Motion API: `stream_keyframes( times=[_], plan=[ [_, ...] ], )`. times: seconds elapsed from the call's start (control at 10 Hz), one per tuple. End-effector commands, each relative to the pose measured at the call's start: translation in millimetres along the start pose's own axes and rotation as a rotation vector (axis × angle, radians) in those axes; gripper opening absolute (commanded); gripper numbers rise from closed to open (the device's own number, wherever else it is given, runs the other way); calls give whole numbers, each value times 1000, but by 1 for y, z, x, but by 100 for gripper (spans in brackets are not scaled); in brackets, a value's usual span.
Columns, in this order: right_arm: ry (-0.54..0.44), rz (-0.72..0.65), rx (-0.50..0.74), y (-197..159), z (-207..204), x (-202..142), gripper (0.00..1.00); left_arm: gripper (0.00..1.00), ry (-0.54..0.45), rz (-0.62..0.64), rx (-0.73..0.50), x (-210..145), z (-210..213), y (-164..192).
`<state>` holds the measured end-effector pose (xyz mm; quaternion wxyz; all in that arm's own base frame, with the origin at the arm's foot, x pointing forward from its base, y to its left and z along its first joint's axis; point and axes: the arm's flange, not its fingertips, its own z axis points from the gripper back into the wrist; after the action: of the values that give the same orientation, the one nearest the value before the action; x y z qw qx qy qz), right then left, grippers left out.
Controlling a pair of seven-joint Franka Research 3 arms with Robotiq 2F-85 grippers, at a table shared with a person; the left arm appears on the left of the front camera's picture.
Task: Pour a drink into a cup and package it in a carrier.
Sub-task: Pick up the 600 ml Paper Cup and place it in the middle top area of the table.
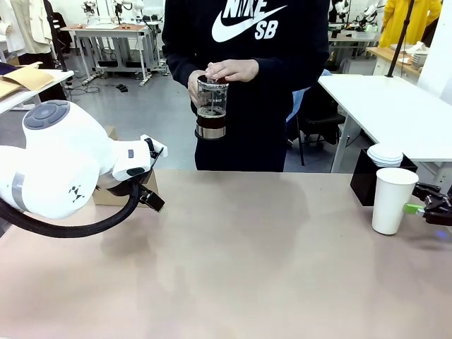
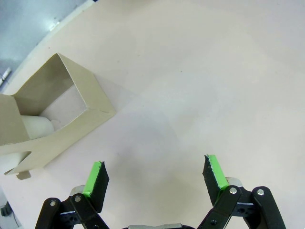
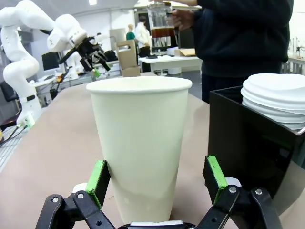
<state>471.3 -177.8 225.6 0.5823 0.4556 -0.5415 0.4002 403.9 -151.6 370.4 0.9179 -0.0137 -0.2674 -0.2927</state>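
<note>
The person [image 1: 247,63] stands at 12 o'clock across the counter [image 1: 247,261], with both of the person's hands [image 1: 233,69] on a clear glass carafe [image 1: 211,107] held upright at chest height, well above the surface. The drink [image 1: 211,120], dark brown, fills the lower part of it, above a steel band at the base.

Toward 3 o'clock on the counter stands the white paper cup [image 1: 392,201], upright, with the black box [image 1: 364,180] of white lids [image 1: 385,154] just beside it at its 11 o'clock. The right hand [image 1: 424,210] reaches in low from the edge. In its wrist view the right hand [image 3: 157,179] has its green pads spread to either side of the cup [image 3: 136,143]. One pad lies close against the cup's wall, possibly touching it, and the other stands clear, so it is not clamped.

At 9 o'clock the left hand [image 1: 152,198] hangs over the counter with the brown cardboard carrier [image 1: 106,198] partly hidden behind it. In its wrist view the left hand [image 2: 155,169] has its fingers wide apart over bare surface, holding nothing. The carrier [image 2: 66,119] lies toward 10 o'clock, apart from the pads, with something pale and rounded inside one slot.
</note>
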Motion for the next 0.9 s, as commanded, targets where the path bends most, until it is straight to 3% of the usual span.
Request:
stream_keyframes(
  times=[0.0, 0.8],
  plan=[
    [12, -6, 48, 0, -12, 1, 100, 100, 0, 1, 0, 0, 0, 0],
    [25, -39, 161, 10, -49, -4, 100, 100, 0, 1, 0, 0, 0, 0]
  ],
)
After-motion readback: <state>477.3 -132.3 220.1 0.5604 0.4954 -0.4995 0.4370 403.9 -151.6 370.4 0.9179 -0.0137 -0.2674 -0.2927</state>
